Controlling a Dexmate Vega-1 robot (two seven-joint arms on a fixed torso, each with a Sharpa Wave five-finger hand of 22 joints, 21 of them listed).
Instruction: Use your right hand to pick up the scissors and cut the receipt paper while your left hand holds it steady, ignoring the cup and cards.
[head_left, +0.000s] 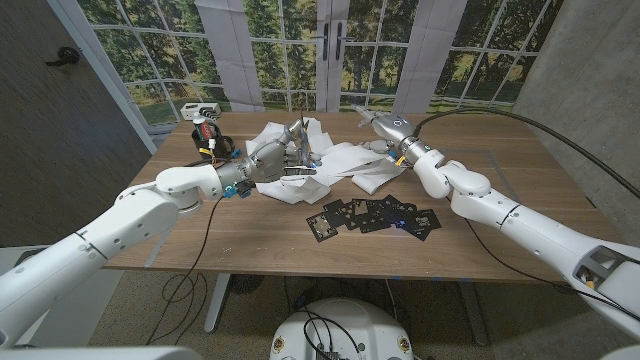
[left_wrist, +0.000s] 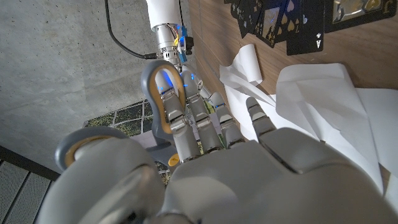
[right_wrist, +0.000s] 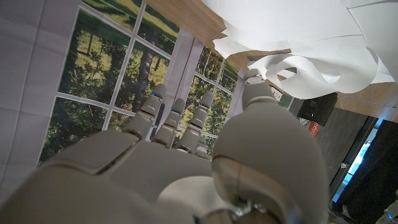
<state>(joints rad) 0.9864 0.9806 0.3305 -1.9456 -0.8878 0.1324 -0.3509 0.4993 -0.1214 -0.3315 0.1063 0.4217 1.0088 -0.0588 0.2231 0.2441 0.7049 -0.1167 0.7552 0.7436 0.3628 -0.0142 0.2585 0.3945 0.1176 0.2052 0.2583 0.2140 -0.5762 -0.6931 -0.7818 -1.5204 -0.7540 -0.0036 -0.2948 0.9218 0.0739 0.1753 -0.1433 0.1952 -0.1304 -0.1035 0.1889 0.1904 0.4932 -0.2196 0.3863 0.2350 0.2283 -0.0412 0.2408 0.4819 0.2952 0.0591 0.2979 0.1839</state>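
1. Scissors (left_wrist: 158, 93) first: the grey handle loops are on my left hand (head_left: 285, 160), not my right. In the left wrist view one loop rings a finger and the other sits by the thumb. So my left hand is curled onto the scissors at the near-left edge of the receipt paper (head_left: 340, 160).
2. My right hand (head_left: 385, 128) hangs at the far right side of the same crumpled white heap. Its fingers are stretched out side by side with nothing in them, and in the right wrist view the thumb tip sits just beside a curled edge of the sheet.
3. The paper lies mid-table in loose folds. The dark cards (head_left: 375, 215) are fanned out just in front of it, nearer me. I'm leaving those alone.
4. As I judge it, the tool is on the wrong side for this job, so the step in hand is getting the scissors across to my right.
5. To do it well, I'd bring the handles toward my right hand with the blades pointing away from the paper, so nothing snags.
6. I'd seat the right fingers fully in the loops before the left lets go.
7. Then the left can press one flat stretch of paper, keeping clear of the cut line.
8. The risk is the loose folds dragging the cards along.
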